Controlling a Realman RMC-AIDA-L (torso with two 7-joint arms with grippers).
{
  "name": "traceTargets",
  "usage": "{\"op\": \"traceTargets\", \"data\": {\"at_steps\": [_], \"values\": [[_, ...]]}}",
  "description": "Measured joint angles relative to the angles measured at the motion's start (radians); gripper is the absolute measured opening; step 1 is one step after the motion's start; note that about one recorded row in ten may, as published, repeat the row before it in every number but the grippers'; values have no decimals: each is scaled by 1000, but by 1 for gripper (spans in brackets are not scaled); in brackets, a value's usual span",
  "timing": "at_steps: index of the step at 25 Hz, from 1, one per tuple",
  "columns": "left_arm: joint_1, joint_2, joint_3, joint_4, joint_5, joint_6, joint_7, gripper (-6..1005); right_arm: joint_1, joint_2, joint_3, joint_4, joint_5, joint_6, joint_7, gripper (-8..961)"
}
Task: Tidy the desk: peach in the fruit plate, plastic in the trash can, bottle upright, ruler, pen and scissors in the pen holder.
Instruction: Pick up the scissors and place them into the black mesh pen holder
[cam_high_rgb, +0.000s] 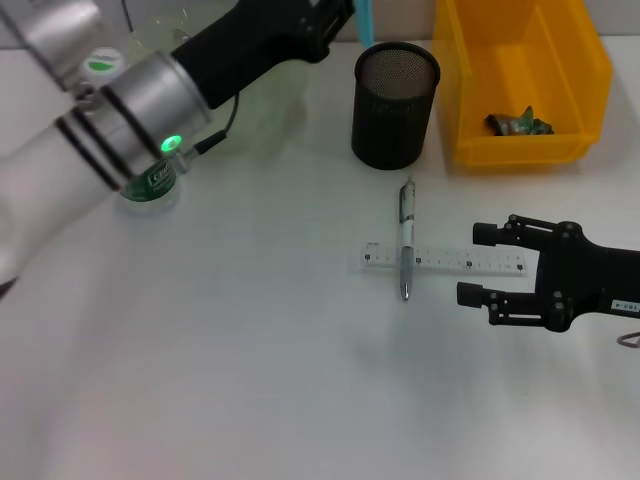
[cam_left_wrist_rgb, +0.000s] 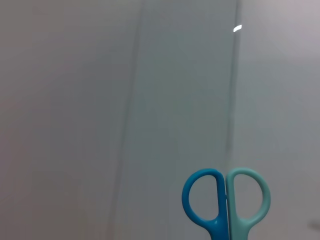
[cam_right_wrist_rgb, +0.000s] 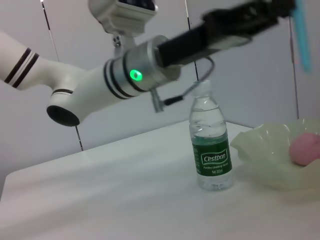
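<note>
White arm, black bands, green light; black pincers

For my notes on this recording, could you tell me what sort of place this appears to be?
Probably a staged office desk in a lab: a plain white desk with a black mesh pen holder, a pen lying across a clear ruler, and a yellow trash can.

Left arm raised, right hand (cam_high_rgb: 478, 264) open
</note>
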Motion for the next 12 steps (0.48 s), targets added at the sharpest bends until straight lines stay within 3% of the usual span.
{"op": "traceTargets", "data": {"at_steps": [7,12], "values": [[-120,-2,-147,-149,0,-170,169,228,4,4,0,0,0,0,0,811],[-163,-1,-180,-171,5,-261,189,229,6,5,0,0,0,0,0,811]]}}
